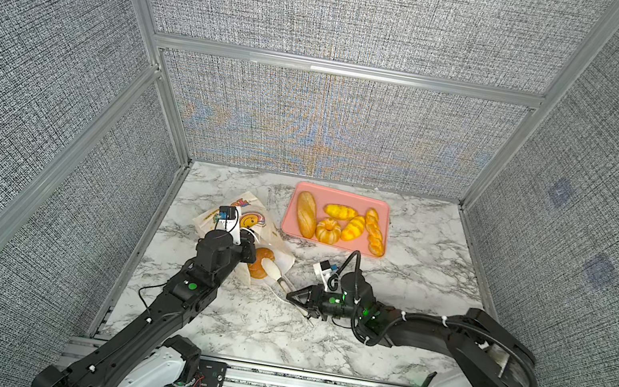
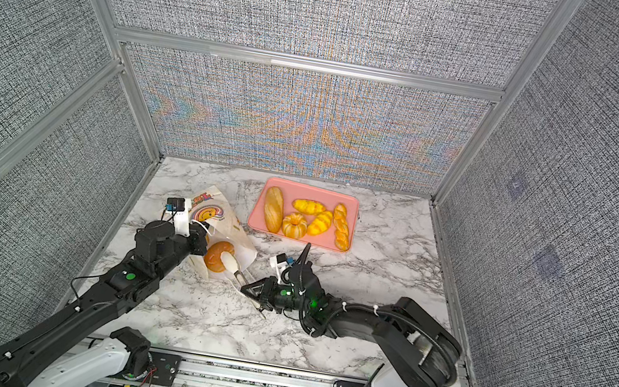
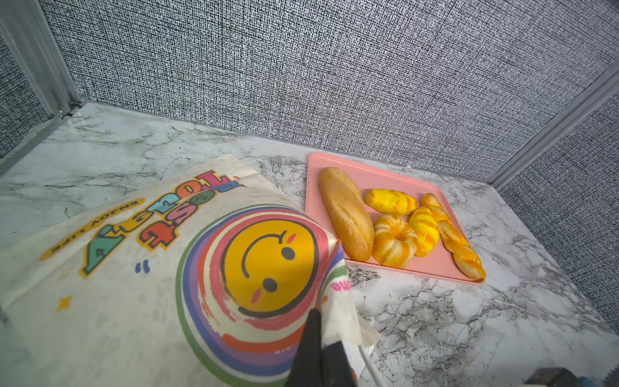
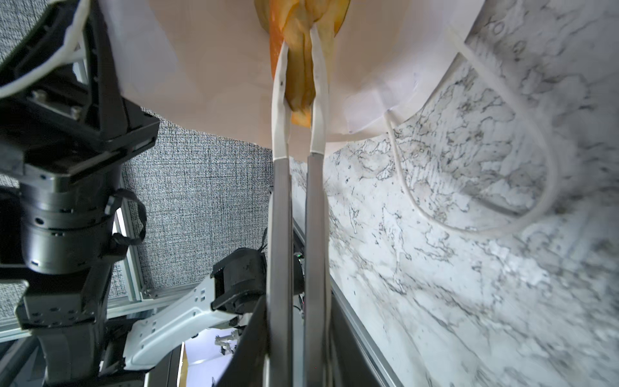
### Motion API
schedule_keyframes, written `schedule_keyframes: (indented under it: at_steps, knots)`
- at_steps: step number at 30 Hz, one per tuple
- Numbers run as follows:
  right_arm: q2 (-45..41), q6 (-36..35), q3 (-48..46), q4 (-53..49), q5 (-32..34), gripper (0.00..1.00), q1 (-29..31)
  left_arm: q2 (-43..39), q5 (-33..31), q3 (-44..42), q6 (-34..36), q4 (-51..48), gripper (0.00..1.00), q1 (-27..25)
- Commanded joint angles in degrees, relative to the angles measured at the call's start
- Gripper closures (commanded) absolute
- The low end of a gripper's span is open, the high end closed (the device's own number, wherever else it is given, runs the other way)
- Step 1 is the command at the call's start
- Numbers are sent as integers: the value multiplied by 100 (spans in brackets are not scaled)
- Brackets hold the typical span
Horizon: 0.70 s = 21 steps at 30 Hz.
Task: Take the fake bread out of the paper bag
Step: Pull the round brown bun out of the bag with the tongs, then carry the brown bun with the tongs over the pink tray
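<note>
Evidently the round bun looks soft (it creases between the tongs) and probably light and slick, so grip across its middle. It sits in the mouth of the paper bag, left of the pink tray. The right gripper clamps the tongs, and the left gripper pinches the bag's edge.

top views high above, looking down on whole table, wrist views close in, sharing the paper bag
</note>
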Motion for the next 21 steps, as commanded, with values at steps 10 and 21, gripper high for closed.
schedule_keyframes:
  at_steps: [10, 21]
  knots:
    - [-2261, -1803, 162, -3533, -161, 100, -220, 234, -404, 303, 97, 18, 100, 3]
    - [-2881, -2619, 1585, -4706, -1436, 100, -2805, 416, -335, 506, 35, 23, 100, -2]
